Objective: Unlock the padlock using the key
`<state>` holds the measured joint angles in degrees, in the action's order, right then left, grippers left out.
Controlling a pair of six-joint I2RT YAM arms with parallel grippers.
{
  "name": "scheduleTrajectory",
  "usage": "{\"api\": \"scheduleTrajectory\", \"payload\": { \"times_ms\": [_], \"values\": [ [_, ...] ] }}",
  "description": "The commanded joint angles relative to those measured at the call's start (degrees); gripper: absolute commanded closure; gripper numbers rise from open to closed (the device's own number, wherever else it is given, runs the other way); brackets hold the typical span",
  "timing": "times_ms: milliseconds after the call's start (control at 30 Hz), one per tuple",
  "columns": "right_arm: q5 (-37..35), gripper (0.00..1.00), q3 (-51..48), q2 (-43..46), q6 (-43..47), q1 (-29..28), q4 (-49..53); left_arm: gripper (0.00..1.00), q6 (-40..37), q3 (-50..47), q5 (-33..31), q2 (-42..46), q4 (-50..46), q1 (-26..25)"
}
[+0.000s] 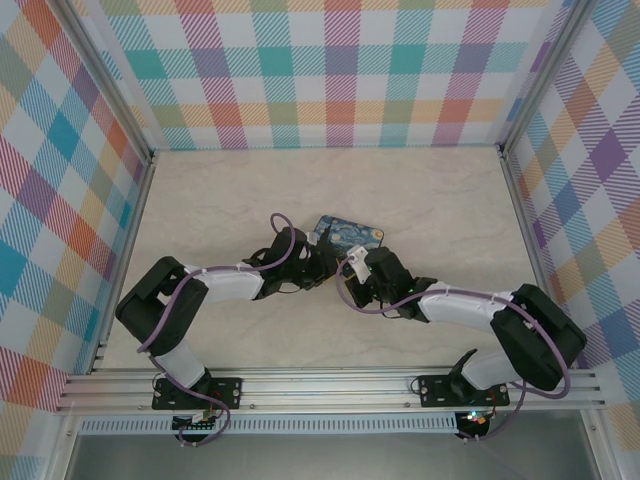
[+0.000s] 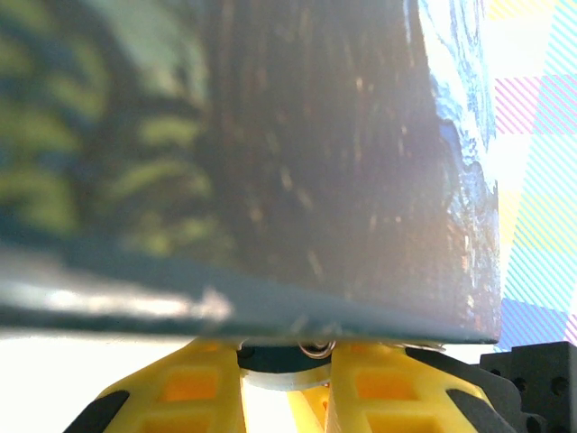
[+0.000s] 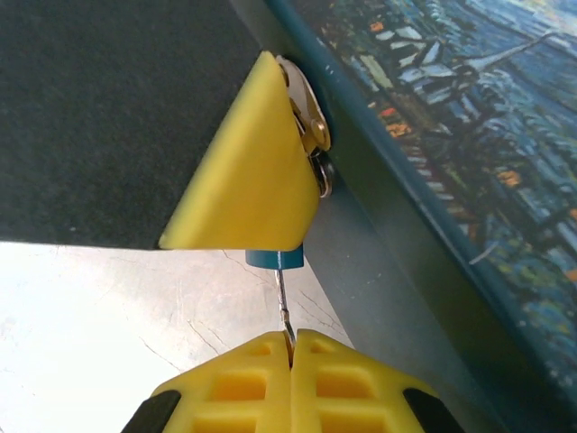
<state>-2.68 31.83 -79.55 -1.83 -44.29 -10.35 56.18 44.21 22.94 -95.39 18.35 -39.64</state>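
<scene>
Slim key (image 3: 281, 298), long axis straight from clamping right jaws, tip at padlock (image 3: 275, 259) gripped in left jaws.

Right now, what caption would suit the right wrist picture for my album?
Right end effector pinching the key, its tip at the blue padlock, beside the painted box.

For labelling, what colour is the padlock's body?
Padlock: blue-teal, clearest in the right wrist view.

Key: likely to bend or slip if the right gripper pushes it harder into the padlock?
The key looks very thin, so it probably flexes under side load. The right gripper pinches only its end, so it may pivot or slip. It is bare metal, likely slick.
</scene>
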Motion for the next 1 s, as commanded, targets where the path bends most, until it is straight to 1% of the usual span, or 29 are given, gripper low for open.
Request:
{"api": "scheduleTrajectory", "payload": {
  "times_ms": [0,300,500,633,967],
  "values": [
    [-0.6,0.96,0.1,2.2,1.2,-0.2,-3.0,0.9,0.8,1.1,1.0,2.0,1.4,-1.0],
    [-1.0,0.96,0.2,1.6,1.4,-0.1,-4.5,0.9,1.4,1.0,1.9,2.6,2.0,-1.0],
    [-1.6,0.96,-1.0,1.8,1.8,0.4,-9.5,0.91,2.2,1.0,2.3,4.7,1.1,-1.0],
    [-2.0,0.96,-0.9,1.7,3.2,0.6,-10.8,0.92,3.0,1.3,2.9,5.5,0.4,-1.1],
    [2.1,0.95,-1.1,3.6,2.9,2.9,-13.2,0.92,2.7,1.5,3.1,5.1,-0.5,-1.3]
  ]
}}
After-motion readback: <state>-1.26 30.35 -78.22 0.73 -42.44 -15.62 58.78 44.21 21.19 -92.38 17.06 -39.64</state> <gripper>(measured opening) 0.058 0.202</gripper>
